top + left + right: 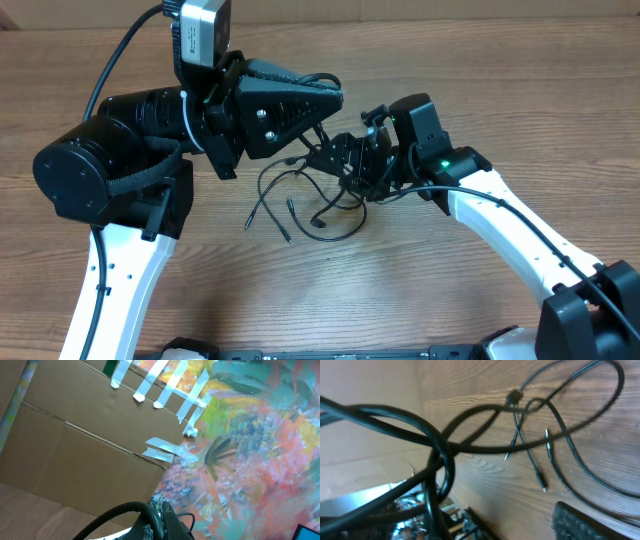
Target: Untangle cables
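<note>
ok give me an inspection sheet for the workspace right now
surface: wood table, grain visible
job's things: thin black cords in one loose tangle mid-table, plug ends splayed out
clutter: nothing seen
grippers: left gripper shut, raised above the tangle; right gripper open, low at the tangle's edge
cables: thick arm wires trail off both arms
surroundings: cardboard wall with tape strips, painted cloth

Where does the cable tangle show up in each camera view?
Overhead: the cables lie mid-frame on the table.
Left wrist: a black cable loop at the bottom, before cardboard and a painted backdrop.
Right wrist: cables loop across the frame, plugs upper centre.
Shared landmark: the wood-grain table, overhead and right wrist.
</note>
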You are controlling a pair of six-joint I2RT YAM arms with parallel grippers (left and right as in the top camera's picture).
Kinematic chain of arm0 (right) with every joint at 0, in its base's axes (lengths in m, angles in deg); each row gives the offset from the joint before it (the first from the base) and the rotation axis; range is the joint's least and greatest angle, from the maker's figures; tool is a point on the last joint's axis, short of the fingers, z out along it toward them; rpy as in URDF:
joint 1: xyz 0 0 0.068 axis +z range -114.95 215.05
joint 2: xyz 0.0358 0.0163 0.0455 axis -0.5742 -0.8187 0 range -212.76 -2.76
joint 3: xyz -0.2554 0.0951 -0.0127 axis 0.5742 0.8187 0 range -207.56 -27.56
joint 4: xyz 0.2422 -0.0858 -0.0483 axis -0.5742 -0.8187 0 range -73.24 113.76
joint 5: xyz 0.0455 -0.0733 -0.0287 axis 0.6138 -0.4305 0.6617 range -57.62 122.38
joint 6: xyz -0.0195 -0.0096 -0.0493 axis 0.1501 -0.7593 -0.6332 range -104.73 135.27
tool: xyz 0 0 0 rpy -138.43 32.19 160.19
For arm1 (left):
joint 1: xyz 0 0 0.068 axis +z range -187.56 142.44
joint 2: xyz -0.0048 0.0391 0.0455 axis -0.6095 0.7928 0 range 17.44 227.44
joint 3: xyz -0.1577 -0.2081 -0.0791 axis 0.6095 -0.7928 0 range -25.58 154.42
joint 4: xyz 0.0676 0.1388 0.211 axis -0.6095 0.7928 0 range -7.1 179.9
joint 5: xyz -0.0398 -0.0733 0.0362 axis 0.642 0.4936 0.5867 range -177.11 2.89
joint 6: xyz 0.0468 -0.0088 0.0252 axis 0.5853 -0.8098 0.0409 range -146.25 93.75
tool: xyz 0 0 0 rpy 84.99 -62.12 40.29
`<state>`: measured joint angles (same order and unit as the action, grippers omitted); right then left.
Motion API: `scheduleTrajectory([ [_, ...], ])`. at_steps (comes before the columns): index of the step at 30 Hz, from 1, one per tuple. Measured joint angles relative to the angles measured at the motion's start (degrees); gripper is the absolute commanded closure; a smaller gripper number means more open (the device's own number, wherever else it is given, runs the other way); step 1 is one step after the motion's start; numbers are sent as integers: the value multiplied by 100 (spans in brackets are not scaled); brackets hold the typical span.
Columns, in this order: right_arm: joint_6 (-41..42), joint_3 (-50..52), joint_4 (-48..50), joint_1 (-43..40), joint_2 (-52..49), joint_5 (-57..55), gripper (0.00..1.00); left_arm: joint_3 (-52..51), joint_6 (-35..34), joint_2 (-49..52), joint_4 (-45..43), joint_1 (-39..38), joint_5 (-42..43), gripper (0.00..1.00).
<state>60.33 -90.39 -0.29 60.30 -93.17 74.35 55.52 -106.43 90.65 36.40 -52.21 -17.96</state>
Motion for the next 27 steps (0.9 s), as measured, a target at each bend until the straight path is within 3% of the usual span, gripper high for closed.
scheduleTrajectory([
  [11, -621, 0, -101, -11, 26, 1058, 15, 0, 317, 11, 42, 293, 234, 96],
  [20, -719, 0, -247, -446, 273, 1113, 13, 0, 396, 162, 59, 542, 595, 96],
  [23, -702, 0, -251, -616, 273, 1117, 0, 0, 396, 170, 59, 542, 632, 96],
  [27, -719, 0, -243, -763, 273, 1069, 0, 0, 363, 170, 57, 538, 627, 96],
])
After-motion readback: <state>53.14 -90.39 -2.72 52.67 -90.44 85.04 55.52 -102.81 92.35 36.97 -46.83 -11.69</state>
